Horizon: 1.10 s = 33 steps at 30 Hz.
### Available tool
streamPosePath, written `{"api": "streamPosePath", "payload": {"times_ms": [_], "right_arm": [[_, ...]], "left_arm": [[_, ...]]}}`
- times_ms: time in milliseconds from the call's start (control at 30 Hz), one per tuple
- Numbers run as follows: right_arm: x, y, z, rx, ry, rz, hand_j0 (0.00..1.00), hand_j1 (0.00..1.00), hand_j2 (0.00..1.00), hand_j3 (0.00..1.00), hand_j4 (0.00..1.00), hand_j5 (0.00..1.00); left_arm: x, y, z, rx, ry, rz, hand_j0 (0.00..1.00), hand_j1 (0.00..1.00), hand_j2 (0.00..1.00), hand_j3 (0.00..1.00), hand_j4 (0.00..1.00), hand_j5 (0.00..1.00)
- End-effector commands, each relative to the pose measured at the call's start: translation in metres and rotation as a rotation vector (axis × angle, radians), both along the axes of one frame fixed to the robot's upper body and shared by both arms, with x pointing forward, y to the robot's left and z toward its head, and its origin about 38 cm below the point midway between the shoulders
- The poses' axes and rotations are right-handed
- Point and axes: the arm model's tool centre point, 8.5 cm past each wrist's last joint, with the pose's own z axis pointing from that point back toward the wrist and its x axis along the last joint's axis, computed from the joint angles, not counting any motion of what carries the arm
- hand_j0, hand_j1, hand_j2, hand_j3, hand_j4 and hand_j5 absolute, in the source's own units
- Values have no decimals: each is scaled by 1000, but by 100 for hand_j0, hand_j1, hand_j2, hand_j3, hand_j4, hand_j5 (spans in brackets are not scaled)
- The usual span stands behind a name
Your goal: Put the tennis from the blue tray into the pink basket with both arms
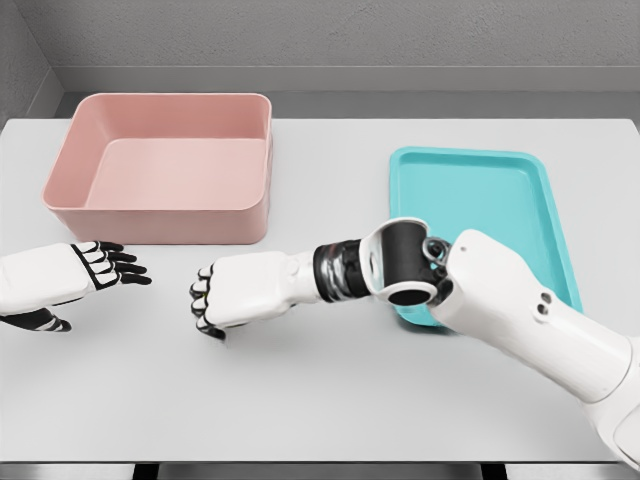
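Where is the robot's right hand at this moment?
In the head view, the right hand is left of centre on the grey table, in front of the pink basket, facing the left hand.

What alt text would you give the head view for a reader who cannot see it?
The right hand, fingers curled, reaches across a white table toward the open left hand at the left edge. Behind them sit a pink basket, empty, and a blue tray on the right; no tennis ball is visible.
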Motion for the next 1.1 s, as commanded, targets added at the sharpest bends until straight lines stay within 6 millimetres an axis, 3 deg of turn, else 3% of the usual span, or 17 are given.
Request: {"api": "streamPosePath", "payload": {"times_ms": [0, 100, 500, 1067], "right_arm": [[12, 0, -6, -15, 18, -32, 42, 42, 42, 42, 42, 42], [20, 9, -14, -25, 42, -44, 42, 42, 42, 42, 42, 42], [5, 28, -21, -31, 48, -3, 42, 42, 42, 42, 42, 42], [8, 28, -38, -65, 80, -14, 42, 42, 42, 42, 42, 42]], "left_arm": [[0, 0, 1, -4, 1, 3, 100, 100, 100, 100, 100, 100], [0, 0, 1, -4, 1, 3, 100, 100, 100, 100, 100, 100], [0, 0, 1, -5, 1, 3, 100, 100, 100, 100, 100, 100], [0, 0, 1, -4, 1, 3, 100, 100, 100, 100, 100, 100]]}}
